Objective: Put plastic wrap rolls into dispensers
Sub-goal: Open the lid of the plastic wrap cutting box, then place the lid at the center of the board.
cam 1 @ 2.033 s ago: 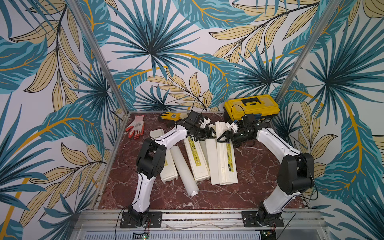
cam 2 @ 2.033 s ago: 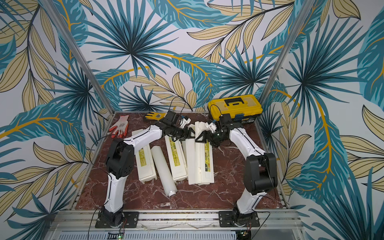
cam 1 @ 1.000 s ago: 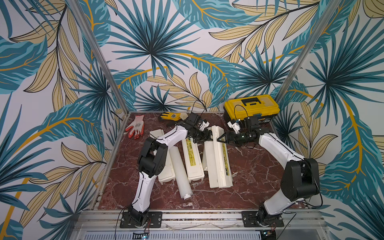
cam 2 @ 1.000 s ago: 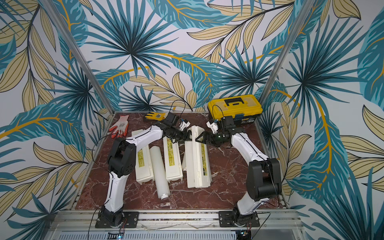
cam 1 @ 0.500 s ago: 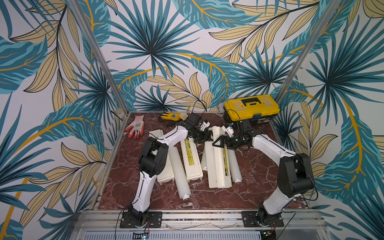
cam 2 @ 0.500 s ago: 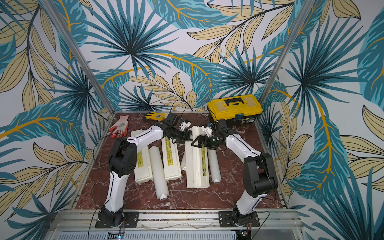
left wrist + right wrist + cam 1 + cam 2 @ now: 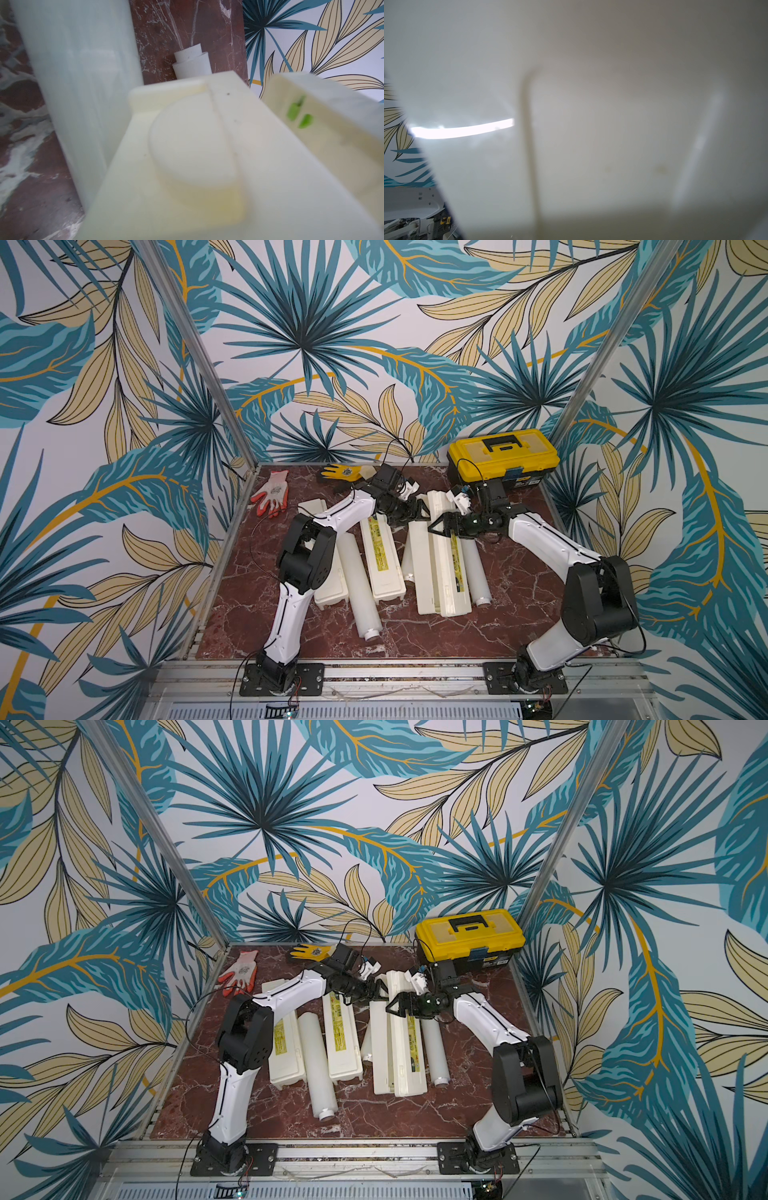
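Observation:
Three cream dispensers lie side by side on the marble table. The left one (image 7: 332,593) is partly under my left arm, the middle one (image 7: 384,560) is closed, and the right one (image 7: 446,580) is open. One plastic wrap roll (image 7: 357,585) lies between the left two. Another roll (image 7: 473,568) lies against the open dispenser's right side. My left gripper (image 7: 417,512) holds the open dispenser's far end. My right gripper (image 7: 436,526) holds that dispenser too. The right wrist view is filled by a blurred cream surface (image 7: 612,124).
A yellow-and-black toolbox (image 7: 503,460) stands at the back right, just behind my right arm. A red-and-white glove (image 7: 272,491) and a yellow glove (image 7: 340,472) lie at the back left. Patterned walls and metal posts enclose three sides.
A roll now lies right of the open dispenser, where none showed a second ago. My right gripper has closed on the dispenser. The left gripper has kept its hold.

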You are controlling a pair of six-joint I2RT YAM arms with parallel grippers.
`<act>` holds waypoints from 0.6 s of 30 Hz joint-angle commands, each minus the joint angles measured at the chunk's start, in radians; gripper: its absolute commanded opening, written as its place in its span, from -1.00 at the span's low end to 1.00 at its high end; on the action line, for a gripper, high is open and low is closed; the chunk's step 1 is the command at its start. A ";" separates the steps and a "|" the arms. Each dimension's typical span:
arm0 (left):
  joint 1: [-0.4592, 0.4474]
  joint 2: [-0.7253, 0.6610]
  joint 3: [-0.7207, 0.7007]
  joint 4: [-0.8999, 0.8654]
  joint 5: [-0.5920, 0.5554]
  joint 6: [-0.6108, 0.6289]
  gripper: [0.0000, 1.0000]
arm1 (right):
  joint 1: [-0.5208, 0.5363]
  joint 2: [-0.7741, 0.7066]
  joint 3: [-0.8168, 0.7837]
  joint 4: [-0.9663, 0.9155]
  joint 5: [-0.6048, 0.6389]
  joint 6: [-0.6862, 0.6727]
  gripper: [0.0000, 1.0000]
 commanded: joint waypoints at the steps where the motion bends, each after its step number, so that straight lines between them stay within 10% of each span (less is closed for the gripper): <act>1: 0.029 0.017 0.038 0.013 -0.066 0.072 -0.23 | -0.023 -0.051 0.017 -0.060 0.031 0.003 0.14; 6: 0.030 0.005 0.042 0.012 -0.054 0.078 -0.23 | -0.037 -0.082 0.097 -0.189 0.080 0.005 0.17; 18: 0.011 -0.070 0.030 0.012 -0.003 0.083 -0.23 | -0.184 0.079 0.323 -0.575 0.632 -0.181 0.22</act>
